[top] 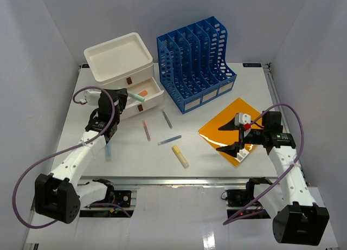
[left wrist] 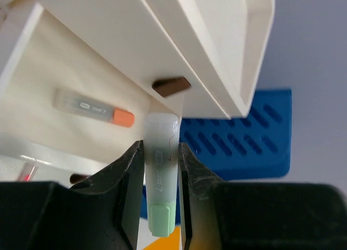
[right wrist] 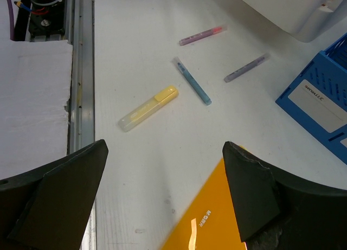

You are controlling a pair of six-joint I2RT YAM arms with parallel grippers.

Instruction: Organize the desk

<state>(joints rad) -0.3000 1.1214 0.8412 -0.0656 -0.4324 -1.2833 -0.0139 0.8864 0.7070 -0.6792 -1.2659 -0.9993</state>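
Note:
On the white desk (top: 130,160) stands a white drawer box (top: 118,57) with its lower drawer (top: 155,93) pulled out. My left gripper (top: 123,98) is shut on a pale green highlighter (left wrist: 161,163) and holds it just at the drawer's (left wrist: 49,87) front edge. An orange-capped marker (left wrist: 95,108) lies inside the drawer. My right gripper (right wrist: 164,147) hangs wide open over the near corner of an orange folder (right wrist: 211,217), with nothing between its fingers. Loose on the desk are a yellow highlighter (right wrist: 148,108), a blue pen (right wrist: 192,81), a pink pen (right wrist: 201,36) and a purple pen (right wrist: 246,67).
A blue file organizer (top: 196,65) stands at the back centre, right of the drawer box. A light blue pen (top: 108,151) lies beside the left arm. The metal rail (right wrist: 81,71) runs along the desk's near edge.

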